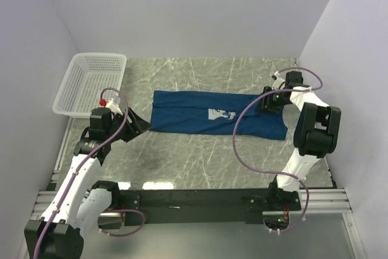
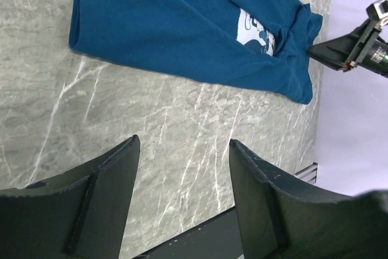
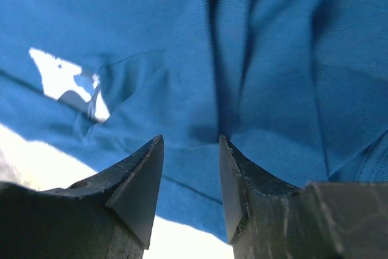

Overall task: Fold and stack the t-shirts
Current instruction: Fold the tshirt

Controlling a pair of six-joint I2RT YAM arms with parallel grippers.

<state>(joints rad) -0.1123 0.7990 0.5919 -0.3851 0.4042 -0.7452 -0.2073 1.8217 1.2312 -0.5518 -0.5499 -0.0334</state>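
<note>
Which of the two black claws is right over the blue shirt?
The right arm's fingers, spread above the dark navy-blue cloth t-shirt; the left arm's fingers hang over bare grey marble table beside it.

T-shirt [image 1: 206, 114] on table [image 1: 200, 159], right of basket [image 1: 91, 80]

Grey marble-patterned table [image 1: 200, 162] with navy t-shirt [image 1: 188, 119] and white mesh basket [image 1: 66, 92].

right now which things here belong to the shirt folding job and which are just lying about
Job: dark blue t-shirt, lying on the marble table; left claw, open, near its left end; right claw, open, over its right end.
Lying about: white mesh basket at the far left.
</note>
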